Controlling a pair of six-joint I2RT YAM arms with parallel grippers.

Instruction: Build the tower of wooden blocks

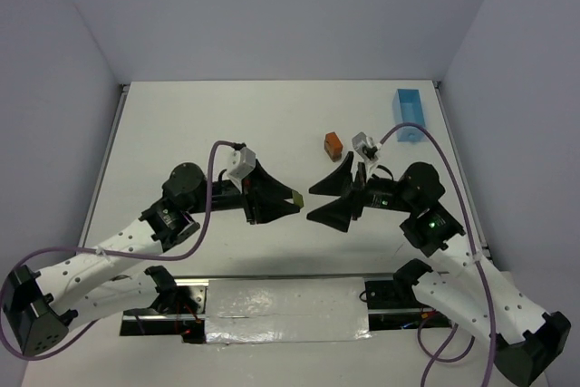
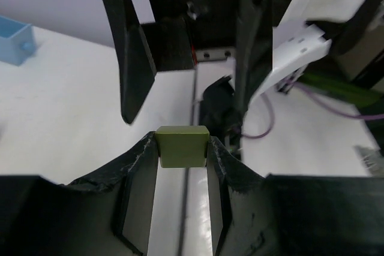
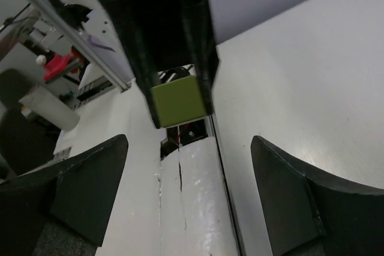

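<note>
Olive block (image 2: pixel 182 147) | pinched in left gripper (image 1: pixel 293 200) | right gripper (image 1: pixel 313 203) wide, facing it

So from above, both arms reach in toward the middle of the white table (image 1: pixel 227 115) and their tips nearly meet: the left gripper (image 1: pixel 294 198) is pinched on a tiny olive green block (image 1: pixel 297 198), and the right gripper (image 1: pixel 310 204) faces it with its jaws spread wide, the block just short of the gap. The wood block tower (image 1: pixel 333 143) is only a small orange-red lump from up here, sitting just behind the right gripper and apart from it. The light blue tray (image 1: pixel 409 115) is off in the far right corner, with a purple cable (image 1: pixel 426 138) looping across in front of it.
</note>
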